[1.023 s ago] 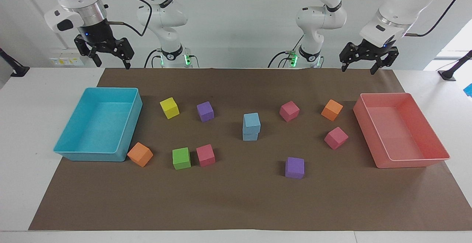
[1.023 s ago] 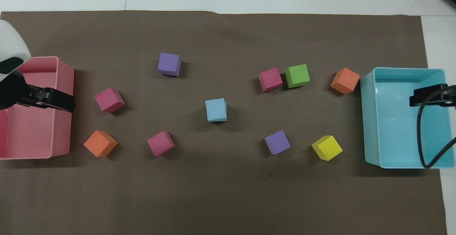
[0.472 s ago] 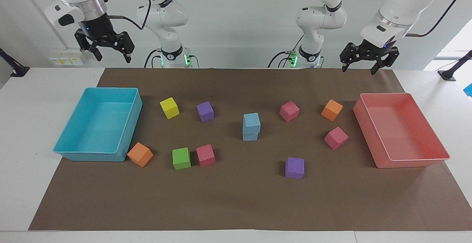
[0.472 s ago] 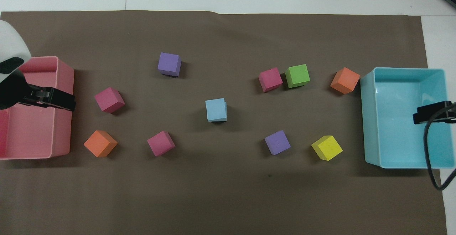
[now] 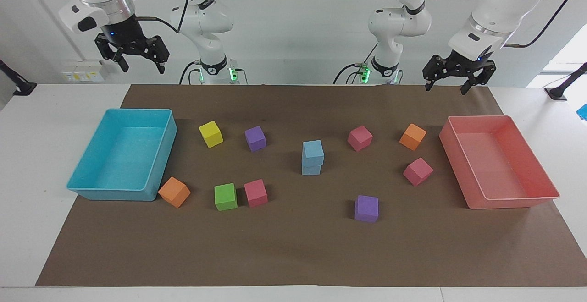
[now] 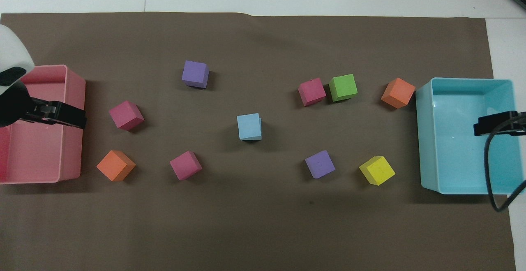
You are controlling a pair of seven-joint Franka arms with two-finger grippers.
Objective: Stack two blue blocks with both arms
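Midway between the turquoise tray (image 5: 160, 153) and the pink tray (image 5: 458, 155), the blue blocks (image 5: 312, 157) are sitting stacked, so I am judging the stacking done while my left gripper (image 5: 451, 84) and right gripper (image 5: 137, 62) are hanging empty, jaws apart.

Blocks (image 5: 312, 157): one on the other, mid-mat (image 5: 293, 247).
Trays: one (image 5: 504, 199) at the left arm's end, one (image 5: 114, 194) at the right arm's end.
Cubes: scattered between trays.
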